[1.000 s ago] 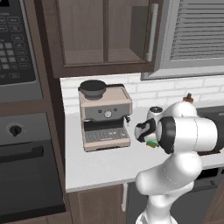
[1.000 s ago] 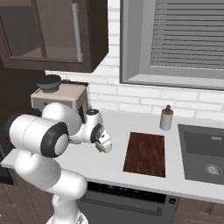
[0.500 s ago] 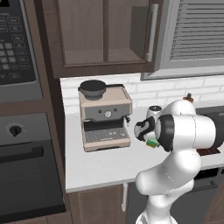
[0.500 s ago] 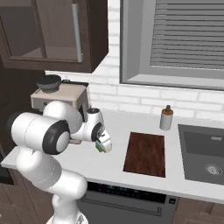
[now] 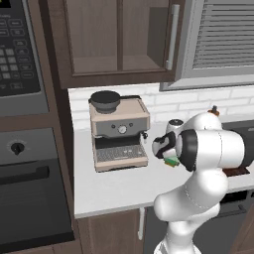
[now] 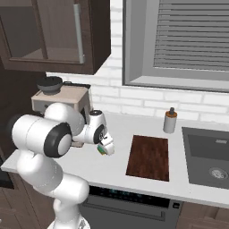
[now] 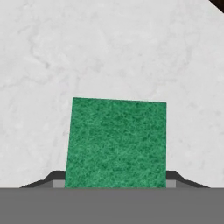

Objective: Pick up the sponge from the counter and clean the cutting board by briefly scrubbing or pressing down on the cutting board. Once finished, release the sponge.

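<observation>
A kitchen with dark wood cabinets, white brick backsplash and a shuttered window surrounds the pale grey-white surface [image 6: 147, 185] I work over. My end effector [image 6: 106, 148] hangs above that surface, closed on the sponge [image 7: 116, 142], whose green face sits between my two dark finger tips in the hand view; its yellow edge peeks out below my wrist in the left base view [image 5: 171, 161]. The sponge is still down on the surface, to the left of the cutting board [image 6: 150, 157], which lies flat, a dark reddish-brown rectangle, just left of the sink basin [image 6: 211, 156]. A small bottle [image 6: 169, 120] stands upright by the back wall behind the board. On the far left sits a coffee machine [image 5: 119, 131]. A wall oven [image 5: 31, 188] is at the left edge; the keypad above it is too blurred to read, and I see no legible label anywhere.
</observation>
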Motion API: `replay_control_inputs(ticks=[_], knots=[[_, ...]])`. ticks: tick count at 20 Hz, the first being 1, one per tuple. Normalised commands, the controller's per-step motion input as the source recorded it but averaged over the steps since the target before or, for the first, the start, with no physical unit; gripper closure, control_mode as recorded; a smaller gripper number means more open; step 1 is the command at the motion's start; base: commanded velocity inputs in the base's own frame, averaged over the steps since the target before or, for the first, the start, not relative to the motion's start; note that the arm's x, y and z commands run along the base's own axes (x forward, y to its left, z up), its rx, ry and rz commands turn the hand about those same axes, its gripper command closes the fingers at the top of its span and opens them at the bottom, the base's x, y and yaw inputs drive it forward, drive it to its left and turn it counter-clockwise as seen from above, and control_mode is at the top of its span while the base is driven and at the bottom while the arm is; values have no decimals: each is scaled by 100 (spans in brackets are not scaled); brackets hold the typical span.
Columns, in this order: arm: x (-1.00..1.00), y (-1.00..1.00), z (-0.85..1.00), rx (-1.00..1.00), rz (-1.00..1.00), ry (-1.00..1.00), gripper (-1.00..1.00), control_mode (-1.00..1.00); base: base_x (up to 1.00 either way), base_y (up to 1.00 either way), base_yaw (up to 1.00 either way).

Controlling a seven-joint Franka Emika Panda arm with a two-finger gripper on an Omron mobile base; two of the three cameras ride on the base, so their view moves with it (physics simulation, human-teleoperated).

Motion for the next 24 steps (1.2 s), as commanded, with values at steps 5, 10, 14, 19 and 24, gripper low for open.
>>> replay_control_inputs(ticks=[5,10,14,19,24], knots=[[-38,-4,55,0,1,-2,100,-100,0,0,0],[-23,-33,37,0,0,0,100,-100,0,0,0],[-2,-62,24,0,-3,5,100,-100,0,0,0],[0,-73,17,0,0,7,100,-100,0,0,0],[0,-67,0,0,0,0,100,-100,0,0,0]])
